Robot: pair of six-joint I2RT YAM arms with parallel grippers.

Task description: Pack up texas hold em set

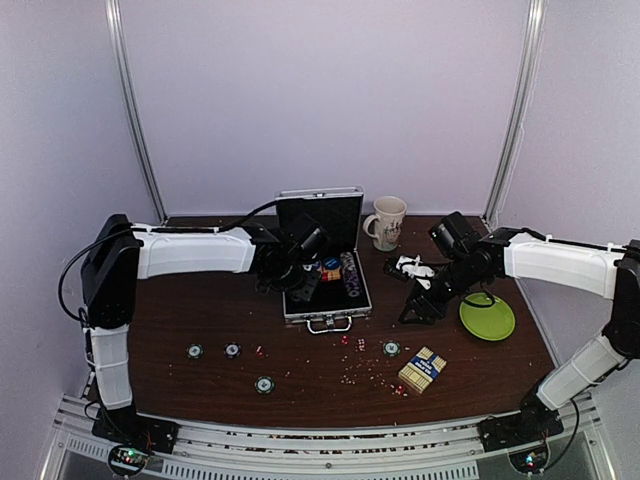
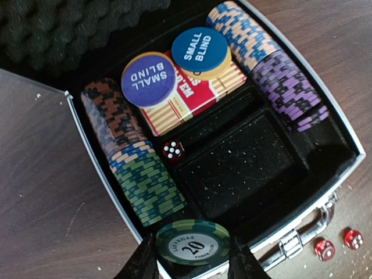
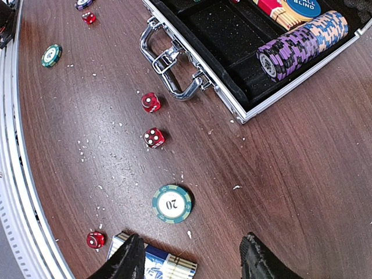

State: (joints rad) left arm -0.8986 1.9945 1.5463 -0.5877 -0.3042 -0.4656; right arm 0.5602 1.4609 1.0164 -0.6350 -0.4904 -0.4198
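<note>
Card box (image 3: 168, 264) cropped in right wrist view, dice (image 1: 345, 340) barely discernible overhead.

- Top external: high and behind the arm bases, facing forward and down, far enough to take in the whole table (image 1: 200, 310).
- Left wrist: close above the open case (image 2: 244, 168), looking steeply down past a green 20 chip (image 2: 192, 243) between its jaws.
- Right wrist: higher, angled over the table ahead of its jaws.
- Both wrist views share the handle (image 3: 160, 71), purple chips (image 3: 290, 49) and two red dice (image 3: 150, 102).
</note>
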